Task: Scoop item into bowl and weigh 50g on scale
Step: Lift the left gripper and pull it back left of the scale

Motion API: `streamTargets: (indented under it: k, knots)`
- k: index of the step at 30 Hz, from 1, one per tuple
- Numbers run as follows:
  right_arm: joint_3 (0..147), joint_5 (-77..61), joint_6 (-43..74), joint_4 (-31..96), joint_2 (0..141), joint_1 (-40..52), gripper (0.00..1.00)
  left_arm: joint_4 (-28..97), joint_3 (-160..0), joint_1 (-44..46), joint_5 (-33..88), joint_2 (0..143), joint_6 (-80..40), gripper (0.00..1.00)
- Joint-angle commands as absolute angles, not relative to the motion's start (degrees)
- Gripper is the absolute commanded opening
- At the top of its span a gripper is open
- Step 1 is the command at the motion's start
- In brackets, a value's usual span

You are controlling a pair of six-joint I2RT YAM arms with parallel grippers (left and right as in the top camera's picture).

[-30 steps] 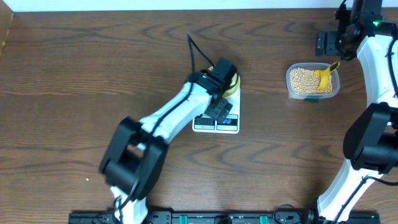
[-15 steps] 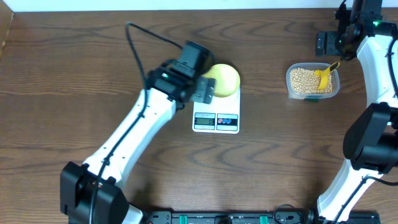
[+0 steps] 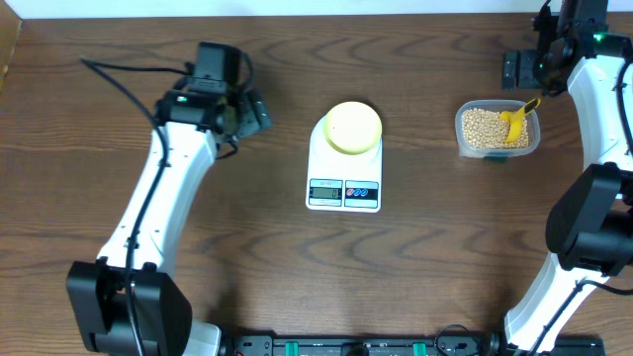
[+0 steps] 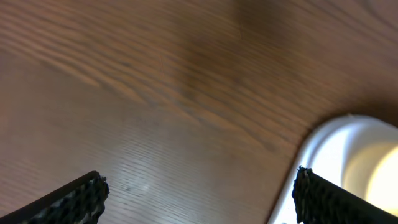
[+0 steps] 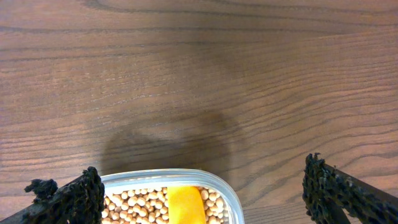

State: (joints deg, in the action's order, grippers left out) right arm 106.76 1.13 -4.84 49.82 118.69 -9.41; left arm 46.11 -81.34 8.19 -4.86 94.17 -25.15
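Observation:
The pale-yellow bowl [image 3: 353,128] stands on the far half of the white scale [image 3: 344,188], mid-table. My left gripper [image 3: 253,111] hangs open and empty to the left of the scale. In the left wrist view its fingers [image 4: 68,202] frame bare wood, with the scale's corner [image 4: 323,149] and the bowl [image 4: 387,180] at the right edge. The item [image 3: 483,127], tan beans, fills a clear container [image 3: 497,150] at the right, with a yellow scoop [image 3: 516,119] in it. My right gripper [image 3: 518,67] is open just behind the container. The right wrist view shows the beans [image 5: 137,205] and the scoop [image 5: 185,205].
The right arm's white links [image 3: 593,119] run along the table's right edge. A black cable [image 3: 129,69] trails from the left arm at the back left. The table's back edge lies close behind both grippers.
My left arm has swung left, away from the scale, leaving the bowl standing on it. The right arm has not moved.

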Motion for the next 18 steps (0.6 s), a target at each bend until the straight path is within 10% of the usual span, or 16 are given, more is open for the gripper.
streamTargets:
  k: [1, 11, 18]
  knots:
    - [107.5, 1.5, -4.8, 49.7, 119.2, -9.2, 0.99, 46.8, -81.2, 5.5, -5.6, 94.0, -26.7, 0.98]
    - [107.5, 1.5, -4.8, 49.7, 119.2, -9.2, 0.99, 48.1, -81.2, 4.3, -4.0, 94.0, -20.4, 0.98]
    - [107.5, 1.5, -4.8, 49.7, 119.2, -9.2, 0.99, 51.7, -81.2, 4.3, 28.2, 94.0, 10.3, 0.97]
